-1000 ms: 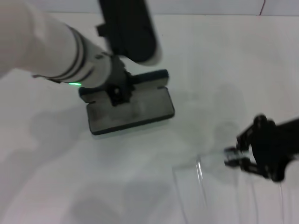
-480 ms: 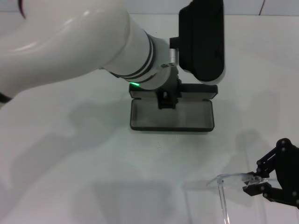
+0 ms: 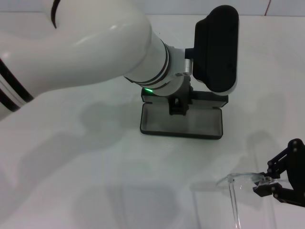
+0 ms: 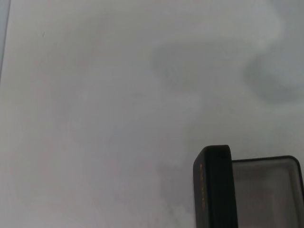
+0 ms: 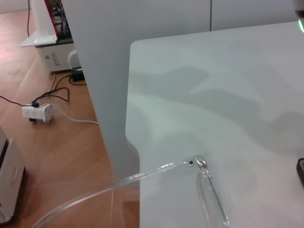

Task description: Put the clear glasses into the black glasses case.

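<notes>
Case (image 3: 181,125) open, lettering unreadable; right pincer (image 3: 267,183) grips glasses (image 3: 236,181).

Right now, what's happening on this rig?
Two arms are at work on a white table. The left end effector is down at the hinge side of the matte black rectangular glasses case, which lies open with its grey lining showing and nothing in it. The right end effector is shut on the transparent wraparound plastic glasses, held at the table's near right, apart from the case. The glasses are not yet in.
</notes>
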You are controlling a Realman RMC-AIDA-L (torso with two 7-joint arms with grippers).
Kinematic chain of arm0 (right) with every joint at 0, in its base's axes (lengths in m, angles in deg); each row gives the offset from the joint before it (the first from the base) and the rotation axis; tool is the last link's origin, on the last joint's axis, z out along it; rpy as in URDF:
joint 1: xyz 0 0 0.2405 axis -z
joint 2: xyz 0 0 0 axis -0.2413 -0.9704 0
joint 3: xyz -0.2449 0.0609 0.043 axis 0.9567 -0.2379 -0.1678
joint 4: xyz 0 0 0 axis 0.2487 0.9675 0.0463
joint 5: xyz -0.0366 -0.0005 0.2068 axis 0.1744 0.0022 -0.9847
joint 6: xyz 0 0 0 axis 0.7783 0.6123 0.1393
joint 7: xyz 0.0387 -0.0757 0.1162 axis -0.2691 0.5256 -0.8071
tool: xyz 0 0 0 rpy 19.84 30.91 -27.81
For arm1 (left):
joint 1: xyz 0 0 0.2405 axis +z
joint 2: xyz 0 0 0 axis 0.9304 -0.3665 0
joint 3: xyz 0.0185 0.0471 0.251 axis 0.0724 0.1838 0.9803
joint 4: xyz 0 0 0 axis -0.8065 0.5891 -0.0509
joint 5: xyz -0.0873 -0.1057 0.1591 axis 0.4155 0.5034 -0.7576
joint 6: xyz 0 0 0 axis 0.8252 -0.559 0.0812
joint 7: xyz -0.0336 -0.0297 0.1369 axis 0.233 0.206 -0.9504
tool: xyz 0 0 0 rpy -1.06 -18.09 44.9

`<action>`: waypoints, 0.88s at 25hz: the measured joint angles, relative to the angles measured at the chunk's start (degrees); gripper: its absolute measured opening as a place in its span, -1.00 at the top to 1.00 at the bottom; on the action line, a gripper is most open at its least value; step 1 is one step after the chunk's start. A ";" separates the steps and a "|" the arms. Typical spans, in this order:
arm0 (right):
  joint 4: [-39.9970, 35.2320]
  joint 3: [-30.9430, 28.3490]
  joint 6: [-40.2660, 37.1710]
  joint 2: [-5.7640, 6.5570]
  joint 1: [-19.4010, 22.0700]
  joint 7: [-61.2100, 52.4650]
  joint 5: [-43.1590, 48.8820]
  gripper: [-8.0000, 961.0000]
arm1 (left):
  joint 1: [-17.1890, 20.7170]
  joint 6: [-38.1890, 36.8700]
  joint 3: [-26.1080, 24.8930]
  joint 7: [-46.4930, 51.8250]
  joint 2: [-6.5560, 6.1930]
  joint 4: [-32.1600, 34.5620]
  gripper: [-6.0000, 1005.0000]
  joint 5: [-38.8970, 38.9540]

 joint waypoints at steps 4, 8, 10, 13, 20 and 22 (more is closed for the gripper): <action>0.14 -0.19 -0.10 0.00 0.14 0.26 0.00 0.73 | 0.11 1.35 0.22 0.10 0.00 -0.34 0.43 0.36; 0.45 -0.88 -0.39 0.00 0.22 0.33 -0.01 0.74 | 0.39 1.45 0.28 0.32 0.00 -0.24 0.35 0.37; 0.72 -1.32 -0.41 0.02 0.34 0.36 -0.02 0.74 | 0.59 1.36 0.20 0.40 -0.01 0.33 0.31 0.40; 1.00 -2.14 -0.46 0.07 0.48 0.42 -0.04 0.74 | 1.40 0.40 -0.19 0.63 -0.10 3.02 0.26 0.45; 1.48 -8.04 -0.56 0.03 0.51 0.48 -1.09 0.74 | 6.20 -3.92 -3.96 0.69 -0.26 17.56 0.06 0.61; 1.86 -10.44 -0.55 -0.06 0.56 0.48 -2.43 0.74 | 8.34 -3.44 -5.83 1.20 -0.23 22.42 0.06 1.09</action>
